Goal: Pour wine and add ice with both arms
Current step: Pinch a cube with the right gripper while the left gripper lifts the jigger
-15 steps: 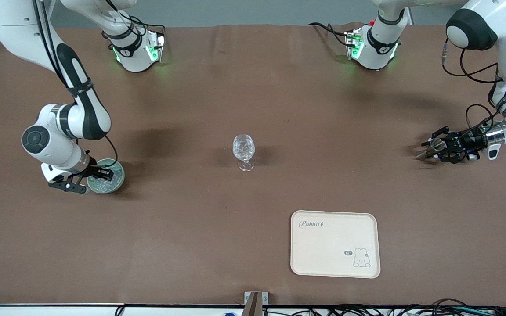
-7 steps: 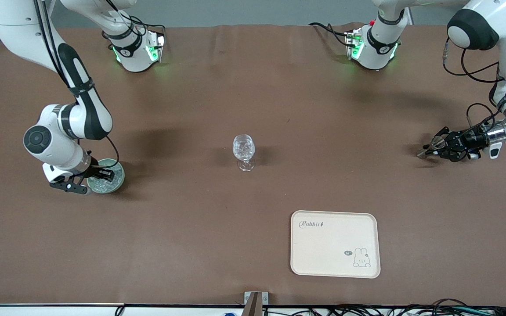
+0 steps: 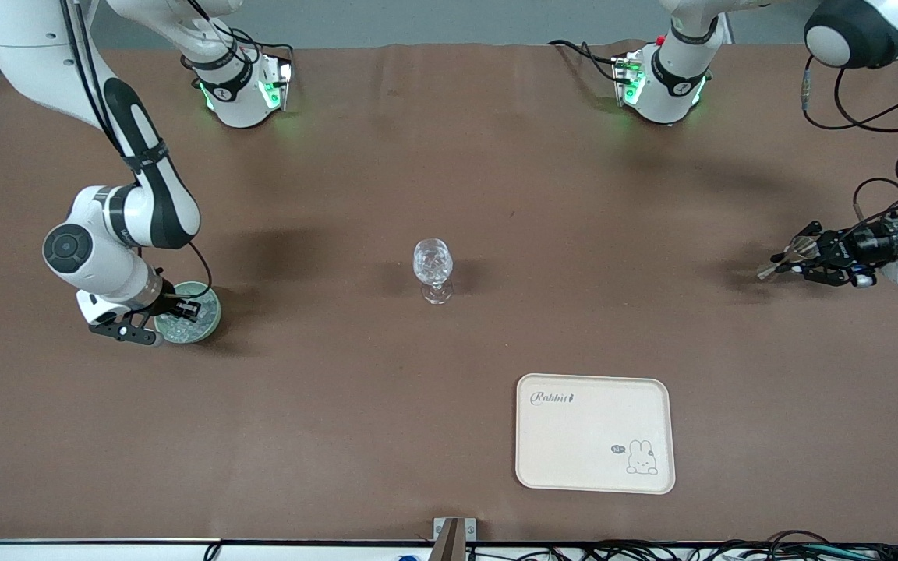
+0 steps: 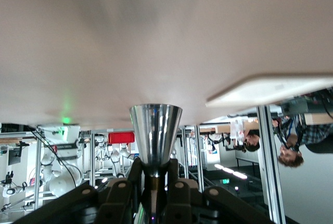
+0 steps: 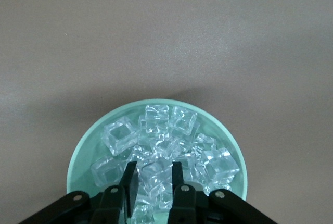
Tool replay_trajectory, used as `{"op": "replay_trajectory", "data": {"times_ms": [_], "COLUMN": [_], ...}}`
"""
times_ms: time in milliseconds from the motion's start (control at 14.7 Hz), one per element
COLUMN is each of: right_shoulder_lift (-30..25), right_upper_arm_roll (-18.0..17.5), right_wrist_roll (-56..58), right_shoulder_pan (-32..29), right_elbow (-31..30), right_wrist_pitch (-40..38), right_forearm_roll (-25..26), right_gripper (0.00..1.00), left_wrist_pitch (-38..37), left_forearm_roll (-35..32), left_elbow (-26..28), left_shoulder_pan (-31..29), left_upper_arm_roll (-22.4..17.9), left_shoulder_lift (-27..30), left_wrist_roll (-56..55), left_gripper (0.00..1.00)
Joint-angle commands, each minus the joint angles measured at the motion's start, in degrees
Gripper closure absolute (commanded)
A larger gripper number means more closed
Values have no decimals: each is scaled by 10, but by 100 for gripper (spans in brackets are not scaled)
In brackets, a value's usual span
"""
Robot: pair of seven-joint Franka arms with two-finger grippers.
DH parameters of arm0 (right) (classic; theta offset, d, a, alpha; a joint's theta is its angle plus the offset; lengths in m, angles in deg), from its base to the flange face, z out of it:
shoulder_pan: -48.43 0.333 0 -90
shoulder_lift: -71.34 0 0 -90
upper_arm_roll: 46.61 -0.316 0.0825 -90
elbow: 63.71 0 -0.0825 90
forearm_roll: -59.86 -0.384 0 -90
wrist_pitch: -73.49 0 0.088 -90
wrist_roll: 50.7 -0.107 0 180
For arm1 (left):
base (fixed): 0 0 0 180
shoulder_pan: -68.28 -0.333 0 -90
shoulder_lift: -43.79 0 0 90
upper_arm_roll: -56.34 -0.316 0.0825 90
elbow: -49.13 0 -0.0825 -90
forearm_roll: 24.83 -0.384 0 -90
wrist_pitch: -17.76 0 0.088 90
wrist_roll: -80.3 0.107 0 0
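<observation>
Two grips set; goblet point(image 3: 433, 266) mid-frame, nothing added yet.
R gripper point(image 5: 151, 178) clamps ice point(image 5: 156, 148) in green bowl point(image 3: 211, 315), frame left; L gripper point(image 3: 796, 257) pinches steel jigger point(image 4: 155, 136), frame right. Pour + ice transfer pending.

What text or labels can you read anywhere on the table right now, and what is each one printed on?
"Rabbit": printed in script at a corner of the cream tray.
Small oval mark beside the rabbit drawing on that tray: too small to read.
Lettering on the right arm's black forearm link: too small to read.
Nothing readable on the goblet, the green bowl of ice, or in either wrist view.
</observation>
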Motion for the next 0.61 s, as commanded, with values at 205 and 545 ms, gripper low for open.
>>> {"op": "replay_trajectory", "data": {"times_ms": [205, 545], "right_shoulder_lift": [6, -21], "right_upper_arm_roll": [-4, -4], "right_wrist_roll": [-20, -21], "right_shoulder_pan": [-5, -6], "right_elbow": [24, 66], "right_wrist_pitch": [-28, -104], "right_forearm_roll": [13, 12], "right_gripper": [99, 100], "left_wrist_pitch": [3, 47], "left_forearm_roll": [-25, -43], "left_elbow": [21, 29], "left_shoulder_pan": [0, -1], "left_upper_arm_roll": [58, 143], "left_shoulder_lift": [113, 196], "left_wrist_roll": [-66, -104], "left_gripper": [100, 100]}}
